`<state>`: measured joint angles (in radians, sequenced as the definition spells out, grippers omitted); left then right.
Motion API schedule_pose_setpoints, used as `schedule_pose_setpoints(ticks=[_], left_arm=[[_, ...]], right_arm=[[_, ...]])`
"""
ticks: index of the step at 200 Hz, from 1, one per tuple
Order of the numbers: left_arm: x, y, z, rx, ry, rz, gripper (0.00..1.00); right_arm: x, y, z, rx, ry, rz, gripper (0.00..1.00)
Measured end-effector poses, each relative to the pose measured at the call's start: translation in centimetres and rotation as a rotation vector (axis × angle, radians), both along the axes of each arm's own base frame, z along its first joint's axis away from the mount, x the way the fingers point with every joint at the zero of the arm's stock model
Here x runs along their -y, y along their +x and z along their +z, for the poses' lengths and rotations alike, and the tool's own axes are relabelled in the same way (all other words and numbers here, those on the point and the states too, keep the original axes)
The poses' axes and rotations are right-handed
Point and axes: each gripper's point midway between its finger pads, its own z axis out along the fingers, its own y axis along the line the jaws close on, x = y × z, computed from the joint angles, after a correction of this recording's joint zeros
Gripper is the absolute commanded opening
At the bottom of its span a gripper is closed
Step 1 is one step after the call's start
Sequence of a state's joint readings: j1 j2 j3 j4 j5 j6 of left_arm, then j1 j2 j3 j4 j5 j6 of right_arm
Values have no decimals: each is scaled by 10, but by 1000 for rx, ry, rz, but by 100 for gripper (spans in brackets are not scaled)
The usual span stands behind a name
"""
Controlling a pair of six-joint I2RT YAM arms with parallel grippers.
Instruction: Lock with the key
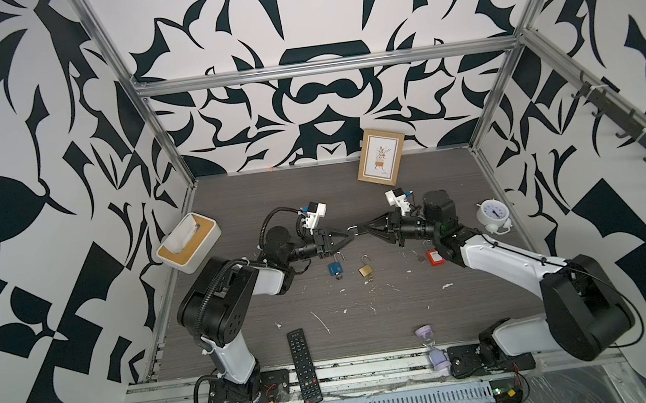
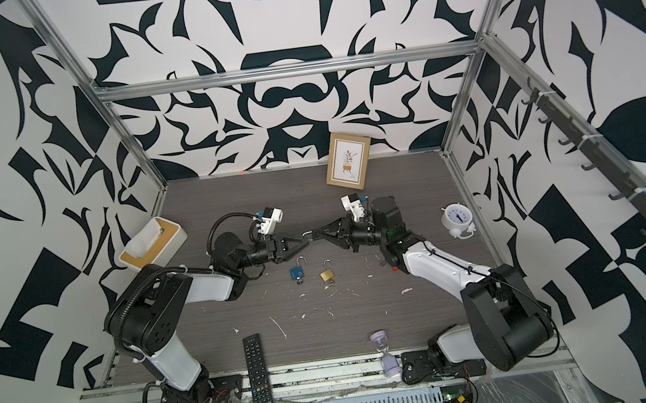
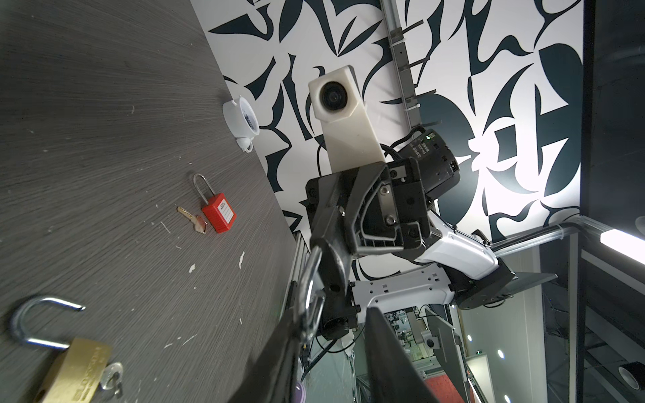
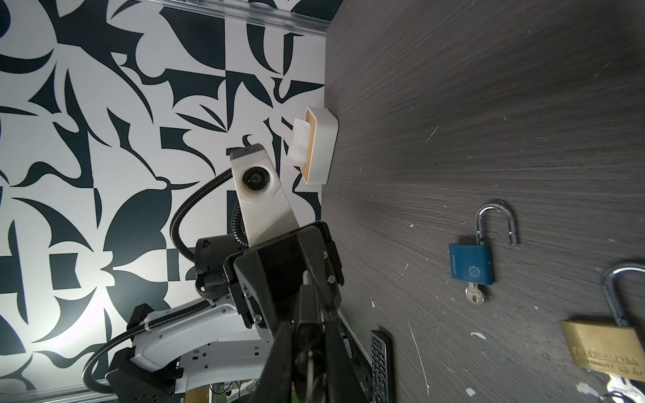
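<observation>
Mid-frame in both top views, the right gripper (image 1: 360,229) clamps a padlock (image 1: 352,228) (shackle (image 3: 311,279) outward), while the left gripper (image 1: 349,235) is unclenched around it.

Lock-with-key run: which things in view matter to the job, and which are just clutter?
Job:
- raised padlock in the right gripper, with the left gripper at its shackle
- blue padlock and brass padlock, shackles open, keys in
- red padlock, with a loose key beside it

Clutter:
- tissue box
- picture frame
- alarm clock
- remote
- sand timer
</observation>
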<state>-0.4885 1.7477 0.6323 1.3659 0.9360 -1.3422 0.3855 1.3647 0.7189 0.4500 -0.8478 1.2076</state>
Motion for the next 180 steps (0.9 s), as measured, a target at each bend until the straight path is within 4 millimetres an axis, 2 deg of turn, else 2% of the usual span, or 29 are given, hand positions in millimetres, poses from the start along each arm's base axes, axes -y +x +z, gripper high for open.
schedule_pose_setpoints(ticks=[180], left_arm=[[-7, 7, -3, -33, 3, 4, 18]], right_arm=[[-1, -5, -3, 32, -20, 34, 0]])
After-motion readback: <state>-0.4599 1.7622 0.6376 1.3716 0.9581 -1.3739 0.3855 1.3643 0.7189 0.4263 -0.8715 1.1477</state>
